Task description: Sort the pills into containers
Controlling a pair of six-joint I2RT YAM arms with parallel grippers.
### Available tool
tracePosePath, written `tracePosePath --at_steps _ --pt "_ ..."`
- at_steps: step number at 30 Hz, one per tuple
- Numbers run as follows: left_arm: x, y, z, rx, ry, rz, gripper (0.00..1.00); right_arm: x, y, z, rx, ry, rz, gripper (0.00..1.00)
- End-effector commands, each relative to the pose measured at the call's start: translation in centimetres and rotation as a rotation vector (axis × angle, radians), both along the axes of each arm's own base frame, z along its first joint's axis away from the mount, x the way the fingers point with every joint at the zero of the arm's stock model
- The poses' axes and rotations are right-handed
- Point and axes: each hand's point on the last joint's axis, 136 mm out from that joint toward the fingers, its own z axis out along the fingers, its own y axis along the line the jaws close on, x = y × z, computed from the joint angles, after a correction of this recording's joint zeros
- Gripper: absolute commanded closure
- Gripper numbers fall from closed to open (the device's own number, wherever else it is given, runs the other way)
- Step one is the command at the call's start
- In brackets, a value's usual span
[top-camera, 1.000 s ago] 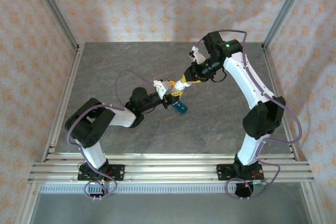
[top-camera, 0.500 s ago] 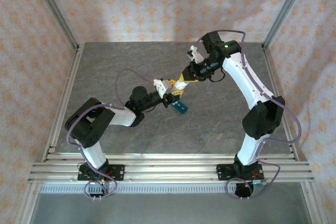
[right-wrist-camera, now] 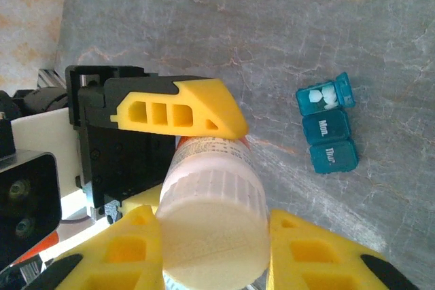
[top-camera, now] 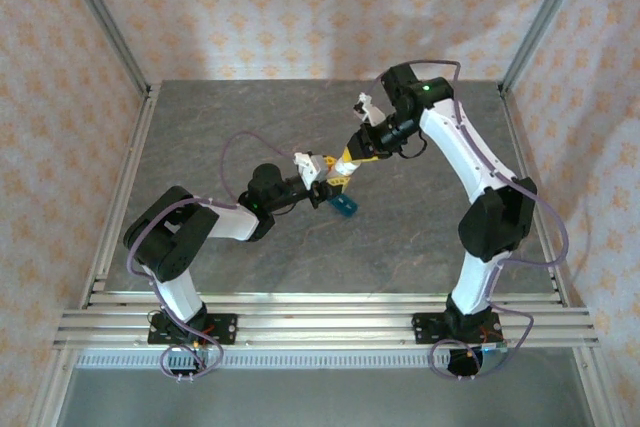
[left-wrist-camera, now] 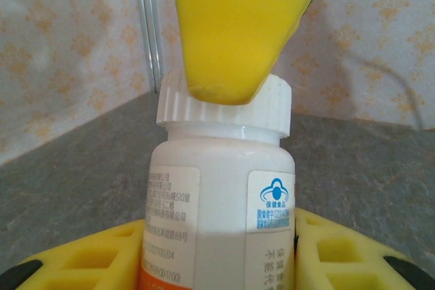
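A white pill bottle [left-wrist-camera: 221, 208] with a ribbed white cap [left-wrist-camera: 224, 103] is held above the table. My left gripper [left-wrist-camera: 221, 252] is shut on the bottle's body, a yellow finger on each side. My right gripper [right-wrist-camera: 214, 236] is shut on the cap [right-wrist-camera: 214, 225], and one of its yellow fingers [left-wrist-camera: 234, 25] reaches down over the cap. In the top view both grippers [top-camera: 325, 179] [top-camera: 345, 161] meet mid-table. The teal pill box [right-wrist-camera: 327, 123] [top-camera: 343, 205] lies on the table below, one end compartment open with white pills [right-wrist-camera: 319, 96] inside and two lids shut. It sits just to the near side of the grippers.
The grey marbled tabletop [top-camera: 230, 117] is ringed by aluminium frame posts and patterned cloth walls. Metal rails [top-camera: 320, 322] run along the near edge by the arm bases. A purple cable [top-camera: 235, 147] loops above the left arm.
My right arm's wrist and elbow have shifted slightly left while staying on the cap. The left arm and the pill box have not moved.
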Motion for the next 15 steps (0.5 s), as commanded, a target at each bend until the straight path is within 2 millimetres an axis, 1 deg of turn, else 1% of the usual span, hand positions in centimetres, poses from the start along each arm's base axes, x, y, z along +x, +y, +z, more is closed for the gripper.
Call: tracePosePath --at_steps 1,4,6,11,15 --pt "-1.1 -0.2 5.3 -0.083 -0.144 -0.059 1.0 0.0 -0.4 -1.2 -0.054 0.005 0.03 0.76" --pt "-1.1 -0.4 5.6 -0.092 -0.143 -0.068 1.0 0.1 -0.2 -1.2 -0.045 0.001 0.027 0.75" --pt "-1.0 -0.3 5.8 -0.099 -0.145 -0.062 1.0 0.0 0.2 -1.1 -0.018 0.013 0.024 0.75" --pt "-0.6 0.2 6.4 -0.112 -0.155 -0.02 1.0 0.3 0.8 -1.7 0.035 0.033 -0.07 0.75" --pt "-0.7 0.1 6.8 -0.12 -0.159 -0.028 1.0 0.1 1.3 -1.4 0.092 0.062 -0.125 0.75"
